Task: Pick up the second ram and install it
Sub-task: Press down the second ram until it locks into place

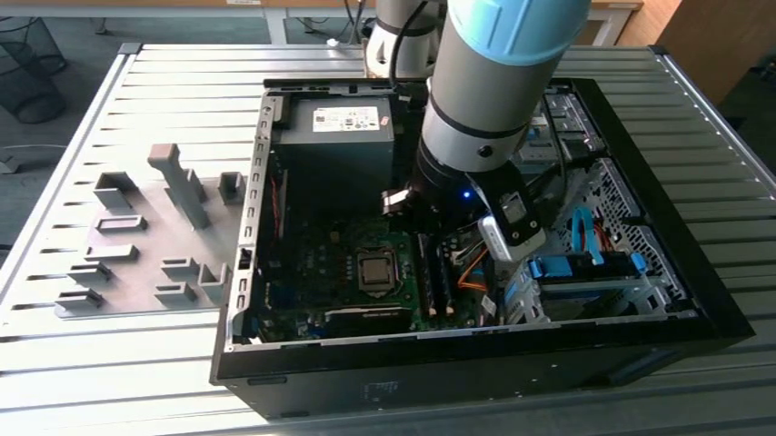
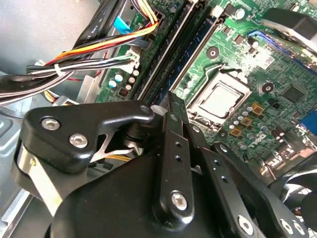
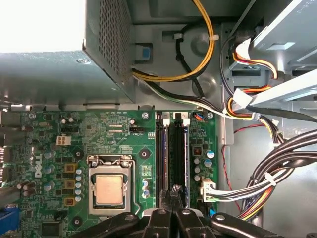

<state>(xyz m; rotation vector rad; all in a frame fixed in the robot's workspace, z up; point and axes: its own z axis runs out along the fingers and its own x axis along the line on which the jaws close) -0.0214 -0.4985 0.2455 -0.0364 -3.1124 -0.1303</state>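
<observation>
My gripper (image 3: 176,191) is down inside the open computer case (image 1: 679,309), over the memory slots (image 1: 433,283) beside the CPU socket (image 3: 110,188). Its fingers (image 2: 173,148) are shut together, and I see nothing between them. The tips sit at one end of the slots, on or just above a long dark strip (image 3: 176,148) that runs along them. That strip looks like the second ram standing in a slot; I cannot tell whether it is fully seated. In the exterior view the wrist (image 1: 467,195) covers the fingers.
A grey power supply (image 1: 340,136) fills the case's back. Bundled cables (image 3: 267,173) run close beside the slots. A drive cage with blue parts (image 1: 582,268) stands at the exterior view's right. Grey fixture blocks (image 1: 158,236) sit on the slatted table at its left.
</observation>
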